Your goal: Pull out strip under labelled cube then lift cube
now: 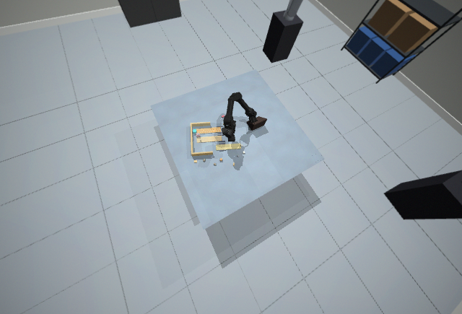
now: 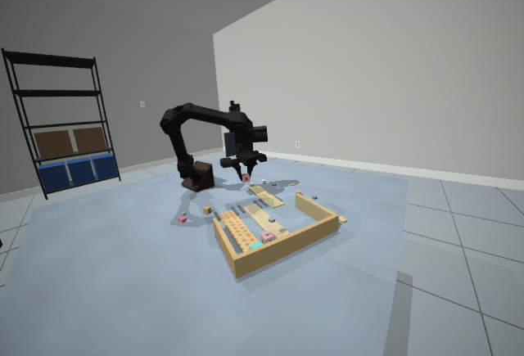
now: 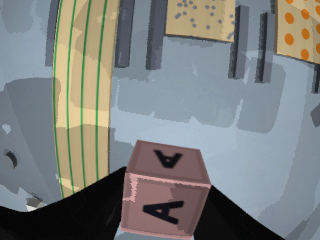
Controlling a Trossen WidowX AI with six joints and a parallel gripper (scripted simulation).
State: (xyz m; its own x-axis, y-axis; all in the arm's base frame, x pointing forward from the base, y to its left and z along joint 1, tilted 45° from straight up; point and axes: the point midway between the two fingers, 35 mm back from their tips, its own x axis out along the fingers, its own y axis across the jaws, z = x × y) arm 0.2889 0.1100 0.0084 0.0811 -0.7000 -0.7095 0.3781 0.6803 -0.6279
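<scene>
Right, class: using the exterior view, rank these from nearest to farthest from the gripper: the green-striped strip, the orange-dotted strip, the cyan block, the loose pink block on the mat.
1. Green-striped strip, just below the gripper, which holds the labelled cube.
2. Orange-dotted strip, inside the wooden frame.
3. Loose pink block and cyan block: too close to call.

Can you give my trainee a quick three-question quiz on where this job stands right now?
1. True or false: the gripper is shut on the pink cube marked A.
2. Which strip sticks farthest out of the wooden frame? A) the orange-dotted strip B) the grey-speckled strip C) the green-striped strip
3. Fill in: the other pink cube rests inside the frame on the ____ strip.

Key: 1 true; 2 C; 3 grey-speckled.
</scene>
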